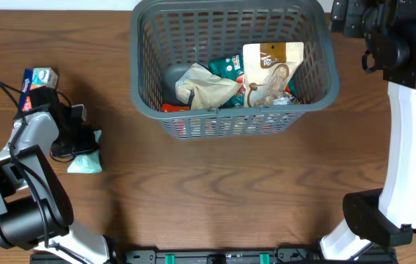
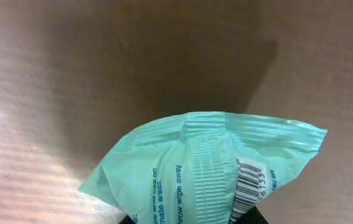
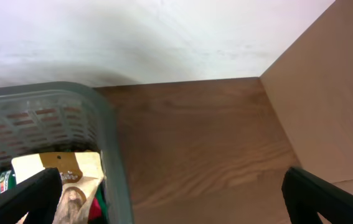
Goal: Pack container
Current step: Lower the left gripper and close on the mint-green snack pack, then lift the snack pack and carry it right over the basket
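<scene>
The container, a dark grey slotted basket, stands at the back middle of the table. Several snack packs lie in it, among them a beige pouch and a crumpled tan bag. At the left, my left gripper is shut on a mint green wipe pack. That wipe pack fills the lower half of the left wrist view, pinched between the left gripper's tips just above the wood. My right gripper stands open beside the container's right rim, with nothing between its fingers.
A blue and white pack lies on the table behind the left arm, next to a black cable. The right arm's white base stands at the right edge. A white wall and a wooden side panel bound the far right corner.
</scene>
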`<state>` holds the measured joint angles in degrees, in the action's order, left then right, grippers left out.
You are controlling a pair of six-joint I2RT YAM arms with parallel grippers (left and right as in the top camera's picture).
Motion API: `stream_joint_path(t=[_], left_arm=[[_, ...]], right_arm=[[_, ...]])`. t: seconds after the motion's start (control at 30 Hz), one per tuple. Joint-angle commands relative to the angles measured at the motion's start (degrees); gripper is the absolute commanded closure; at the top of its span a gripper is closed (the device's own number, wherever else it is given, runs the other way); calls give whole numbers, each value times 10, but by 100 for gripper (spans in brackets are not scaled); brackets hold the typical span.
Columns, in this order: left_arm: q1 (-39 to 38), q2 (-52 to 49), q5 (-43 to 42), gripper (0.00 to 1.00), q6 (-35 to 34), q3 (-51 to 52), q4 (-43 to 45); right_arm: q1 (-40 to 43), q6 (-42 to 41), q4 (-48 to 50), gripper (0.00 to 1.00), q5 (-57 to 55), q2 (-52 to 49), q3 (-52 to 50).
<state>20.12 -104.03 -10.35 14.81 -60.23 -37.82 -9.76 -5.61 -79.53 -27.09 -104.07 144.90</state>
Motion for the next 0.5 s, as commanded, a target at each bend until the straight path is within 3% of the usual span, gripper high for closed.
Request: stream_joint_path(t=[0.0,0.2,0.47], left_arm=[[-3,10,-8,94,-10,-33,-32],[-3,46,-8,94,-45,-165,-121],[-12,68,-25,94,-63,-412,-267]], right_arm=[[3,3,0,1,-10,10,5],[3,3,0,1,-10,10,5],[3,3,0,1,-10,10,5]])
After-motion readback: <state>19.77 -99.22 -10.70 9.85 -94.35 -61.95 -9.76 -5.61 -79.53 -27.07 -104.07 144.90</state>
